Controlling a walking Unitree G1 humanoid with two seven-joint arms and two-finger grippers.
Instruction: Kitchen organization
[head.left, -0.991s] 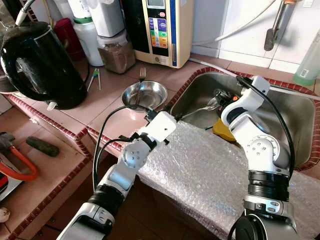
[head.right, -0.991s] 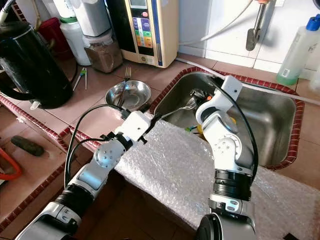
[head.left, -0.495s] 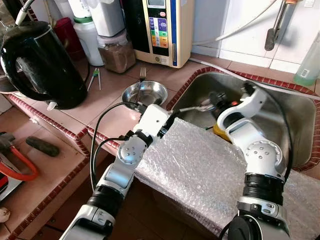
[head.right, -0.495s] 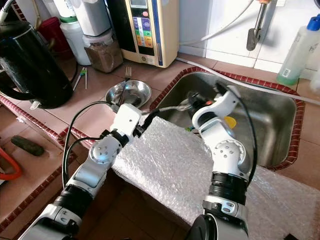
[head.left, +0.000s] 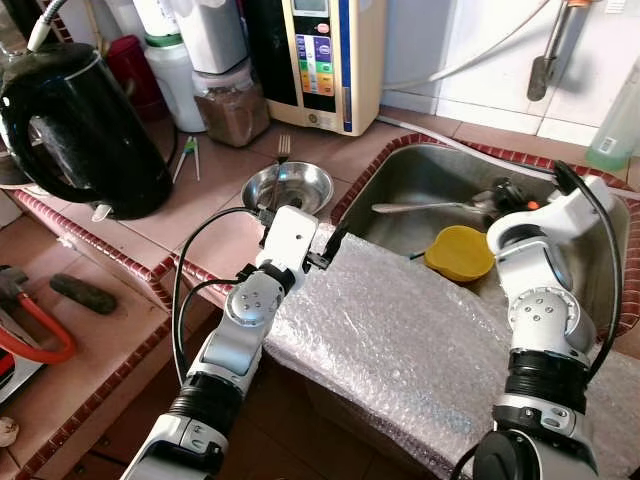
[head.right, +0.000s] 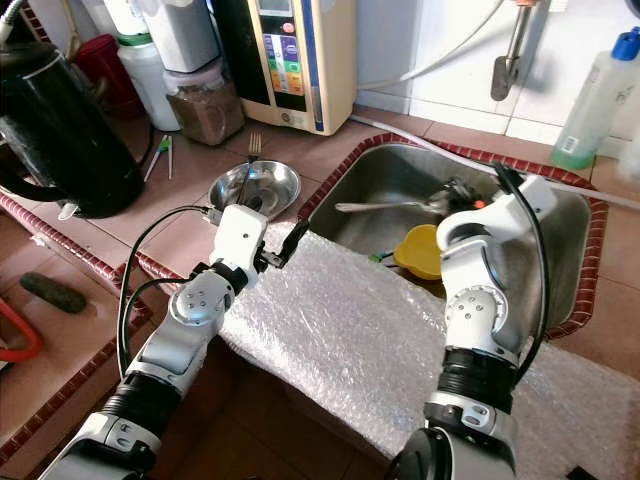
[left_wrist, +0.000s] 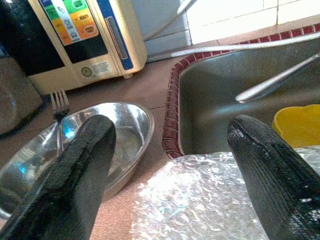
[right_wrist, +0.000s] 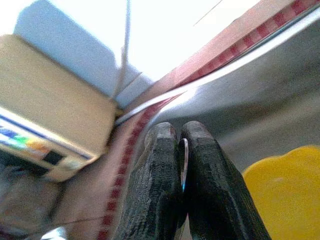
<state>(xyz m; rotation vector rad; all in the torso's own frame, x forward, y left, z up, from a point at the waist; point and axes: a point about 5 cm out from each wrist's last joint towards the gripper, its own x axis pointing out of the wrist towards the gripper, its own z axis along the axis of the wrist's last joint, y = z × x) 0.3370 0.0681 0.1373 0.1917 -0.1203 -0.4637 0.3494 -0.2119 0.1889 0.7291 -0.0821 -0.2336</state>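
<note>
Barely begun: right gripper (right_wrist: 181, 150) pinches a spoon (head.left: 425, 207) over the sink (head.left: 400, 175) (yellow bowl (head.left: 459, 252) remains); left gripper (left_wrist: 170, 165) gapes empty.

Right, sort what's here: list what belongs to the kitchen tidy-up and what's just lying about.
In the job:
right gripper, shut on the spoon
left gripper, open
yellow bowl
steel bowl
fork
sink

Lying about:
kettle
bubble wrap
jar
bottle
</note>
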